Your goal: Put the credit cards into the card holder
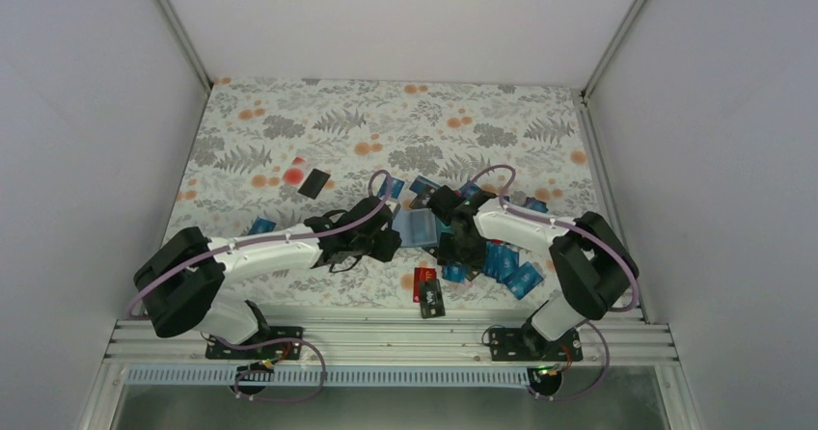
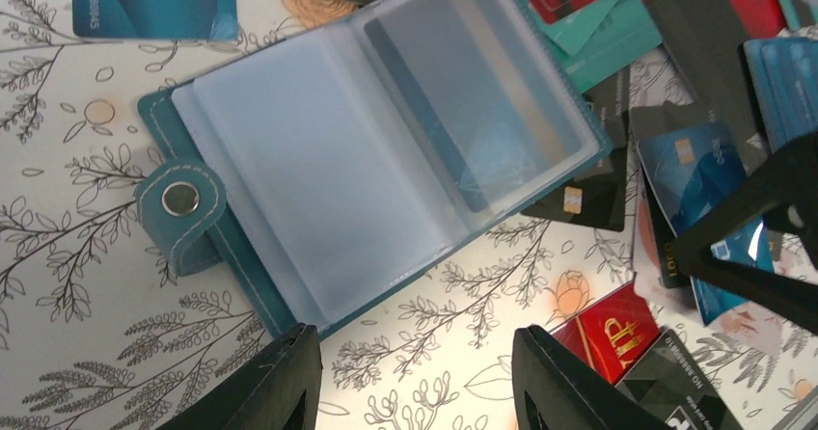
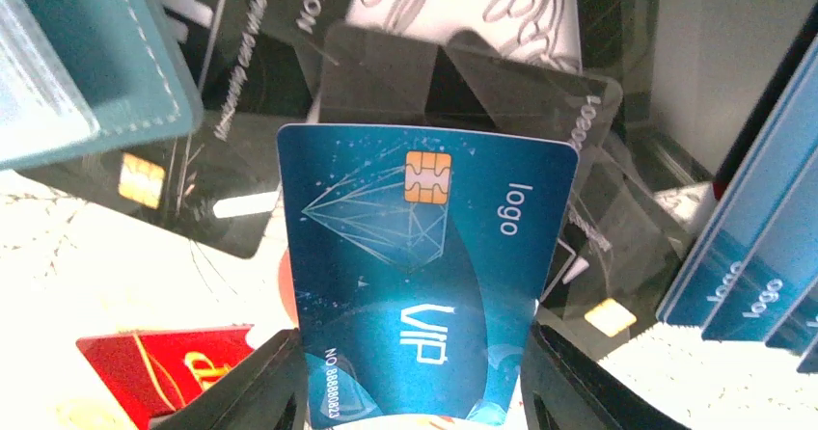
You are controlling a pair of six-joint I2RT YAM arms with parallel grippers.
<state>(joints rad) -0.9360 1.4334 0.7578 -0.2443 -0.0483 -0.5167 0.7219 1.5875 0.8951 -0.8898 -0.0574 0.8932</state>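
Note:
The teal card holder (image 2: 376, 150) lies open on the floral table, its clear sleeves up and its snap tab (image 2: 179, 201) at the left; it also shows in the top view (image 1: 421, 228). My left gripper (image 2: 420, 382) is open and empty just at the holder's near edge, and it shows in the top view (image 1: 386, 244). My right gripper (image 3: 415, 391) is shut on a blue VIP card (image 3: 424, 276) with a gold chip, held by its long edges just right of the holder's corner (image 3: 87, 64). In the top view the right gripper (image 1: 453, 255) sits beside the holder.
Several blue cards (image 1: 511, 266) lie fanned at the right. A red card (image 1: 422, 280) and a black card (image 1: 434, 301) lie near the front. A black card (image 1: 313, 183) lies far left, and a blue card (image 1: 260, 226) sits by the left arm. Red, teal and black cards (image 2: 617, 15) are piled to the right of the holder.

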